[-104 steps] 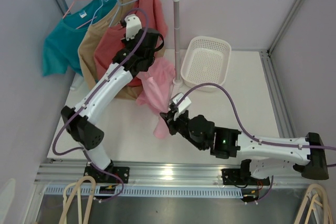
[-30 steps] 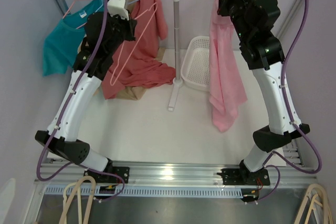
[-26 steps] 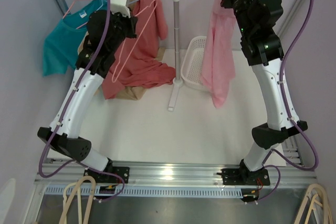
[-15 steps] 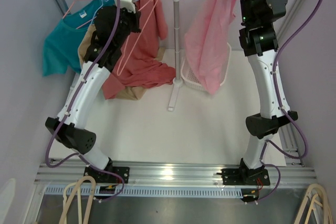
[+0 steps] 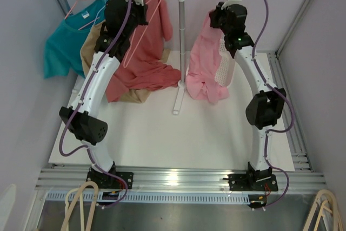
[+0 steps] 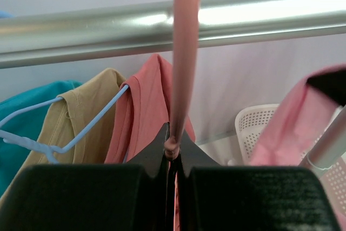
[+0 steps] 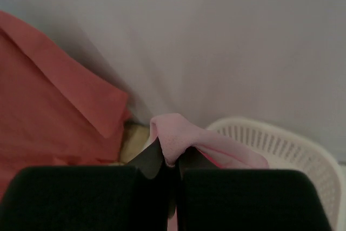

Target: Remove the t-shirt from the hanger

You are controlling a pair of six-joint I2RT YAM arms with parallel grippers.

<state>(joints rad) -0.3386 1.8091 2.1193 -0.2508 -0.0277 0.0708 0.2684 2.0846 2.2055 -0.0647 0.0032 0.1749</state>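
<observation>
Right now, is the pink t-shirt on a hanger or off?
Off. The pink t-shirt hangs from the right claw; the left claw holds the bare hanger.

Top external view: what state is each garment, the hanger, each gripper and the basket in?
Pale pink t-shirt: off the hanger, draped over the basket.
Pink plastic hanger: bare, hook at the metal rail.
Left gripper: shut on the hanger.
Right gripper: shut on the pink t-shirt.
White mesh plastic basket: upright, partly covered.
Red t-shirt, tan t-shirt, teal t-shirt: hanging from the rail.
</observation>
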